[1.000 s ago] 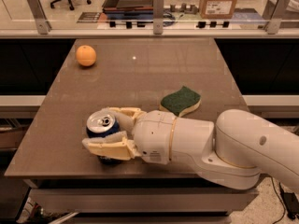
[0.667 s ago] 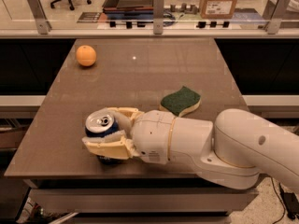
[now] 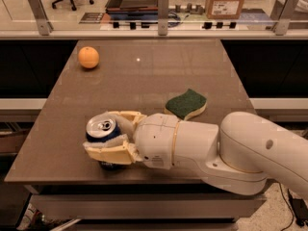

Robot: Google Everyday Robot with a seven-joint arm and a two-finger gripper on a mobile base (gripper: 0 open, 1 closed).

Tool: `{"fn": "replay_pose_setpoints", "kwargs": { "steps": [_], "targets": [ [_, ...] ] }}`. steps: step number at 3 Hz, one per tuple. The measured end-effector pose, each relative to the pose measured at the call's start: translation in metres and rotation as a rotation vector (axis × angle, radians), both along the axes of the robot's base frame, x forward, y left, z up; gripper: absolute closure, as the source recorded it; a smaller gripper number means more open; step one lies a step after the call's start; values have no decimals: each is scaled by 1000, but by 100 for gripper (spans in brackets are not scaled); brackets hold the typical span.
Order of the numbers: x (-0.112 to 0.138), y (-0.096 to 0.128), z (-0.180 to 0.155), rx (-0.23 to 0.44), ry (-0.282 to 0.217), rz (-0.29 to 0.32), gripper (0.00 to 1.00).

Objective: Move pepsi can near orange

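The pepsi can (image 3: 102,130) stands upright near the front left of the brown table (image 3: 159,71), its silver top showing and its blue side partly hidden. My gripper (image 3: 107,134) reaches in from the right, with one cream finger (image 3: 126,117) behind the can and the other (image 3: 108,152) in front of it, shut on the can. The orange (image 3: 88,57) sits at the far left of the table, well away from the can and the gripper.
A green-and-yellow sponge (image 3: 186,104) lies right of centre, just behind my white arm (image 3: 216,146). The table's front edge is close below the can. A glass rail with metal posts (image 3: 162,6) runs behind the table's far edge.
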State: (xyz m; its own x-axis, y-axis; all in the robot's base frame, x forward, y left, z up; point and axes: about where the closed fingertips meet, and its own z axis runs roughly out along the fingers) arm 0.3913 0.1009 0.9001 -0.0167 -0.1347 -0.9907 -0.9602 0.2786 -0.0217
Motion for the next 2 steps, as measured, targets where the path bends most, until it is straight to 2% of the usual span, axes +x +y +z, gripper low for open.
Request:
{"fn": "replay_pose_setpoints", "kwargs": {
  "steps": [1, 2],
  "targets": [
    [9, -4, 8, 4, 4, -23, 100],
    [29, -19, 21, 21, 8, -70, 100]
  ]
}}
